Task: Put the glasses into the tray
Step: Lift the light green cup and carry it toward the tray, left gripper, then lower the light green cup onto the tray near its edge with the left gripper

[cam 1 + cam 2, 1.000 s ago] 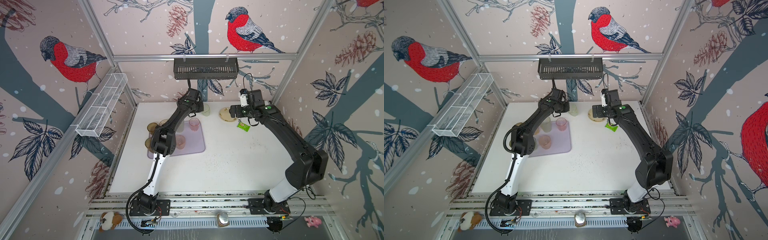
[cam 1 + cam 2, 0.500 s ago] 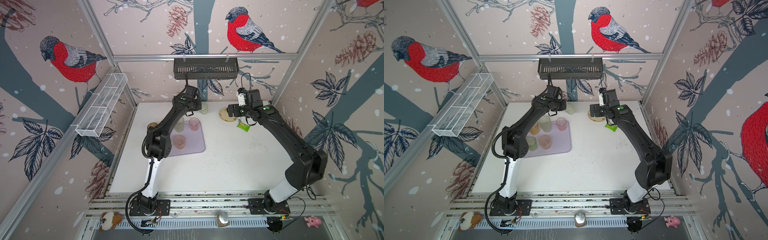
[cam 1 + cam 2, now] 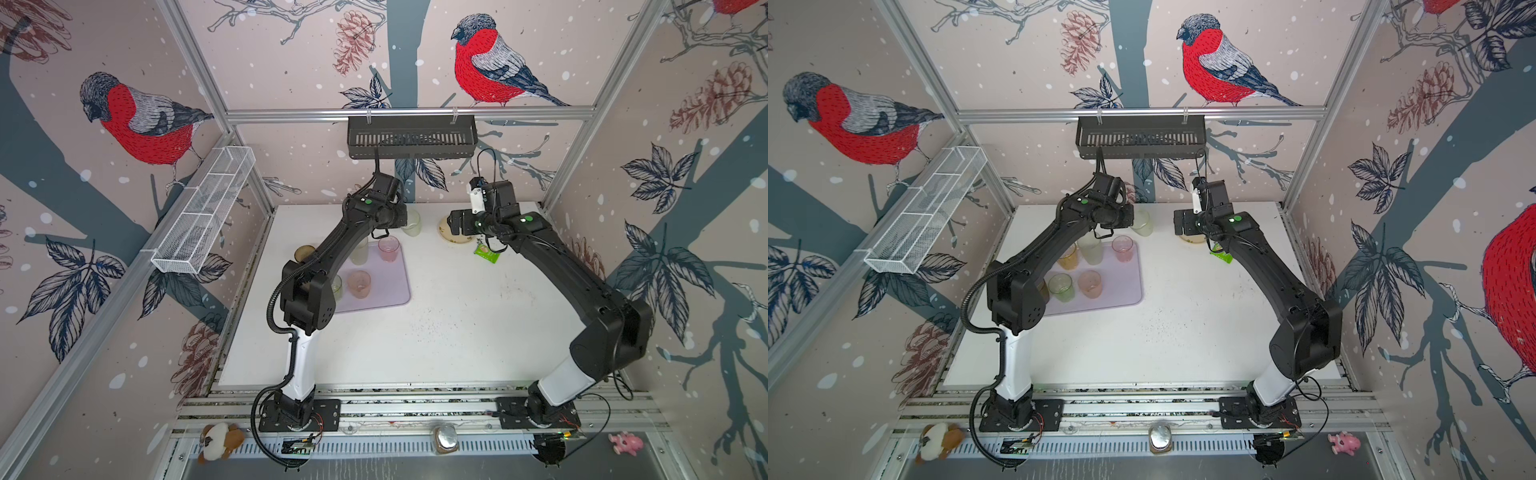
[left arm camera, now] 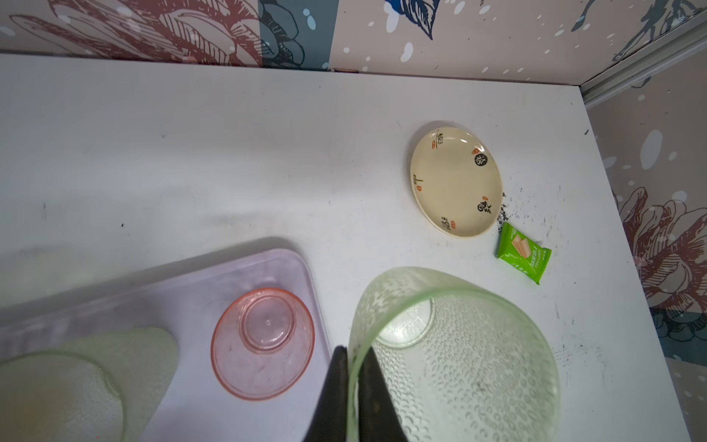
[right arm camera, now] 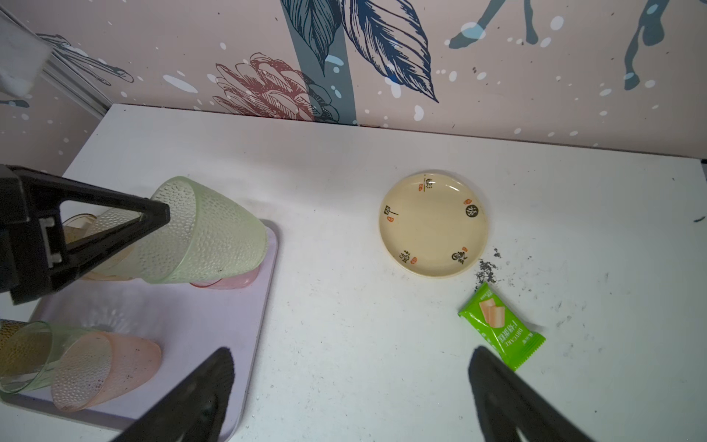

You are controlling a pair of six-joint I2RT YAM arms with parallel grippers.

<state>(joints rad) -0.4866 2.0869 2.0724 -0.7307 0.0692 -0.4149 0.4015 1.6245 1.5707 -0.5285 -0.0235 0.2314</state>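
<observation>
Left claw [image 4: 354, 356] is pinching the rim of a pale greenish glass [image 4: 459, 363], one finger inside the wall and one outside, jaws nearly closed on the thin plastic. The glass is hanging tilted from that grip, mouth toward the claw, base pointing toward the cream plate [image 4: 455, 181]. In both top views it is sitting just past the far right corner of the lilac tray [image 3: 390, 286], over the white bench [image 3: 415, 340], between tray and plate. It is not in the tray. Cannot tell whether its base is touching the bench.

Right claw [image 5: 350, 352] is hovering over the bench near the plate with jaws spread wide, gripping nothing. A green snack packet [image 5: 501, 327] is lying just beside one finger.

Standing upright in the tray:
- a pink glass [image 3: 388, 248] at the far edge
- a second pale glass [image 3: 1092, 251] next to it
- an amber glass [image 3: 1068, 257] beside that
- a second pink glass [image 3: 358, 284] nearer the front
- a green glass [image 3: 1061, 287] beside it

A brown glass [image 3: 304, 252] is showing partly behind the left arm [image 3: 332, 253] at the tray's left side. Cannot tell whether it is inside the rim.
</observation>
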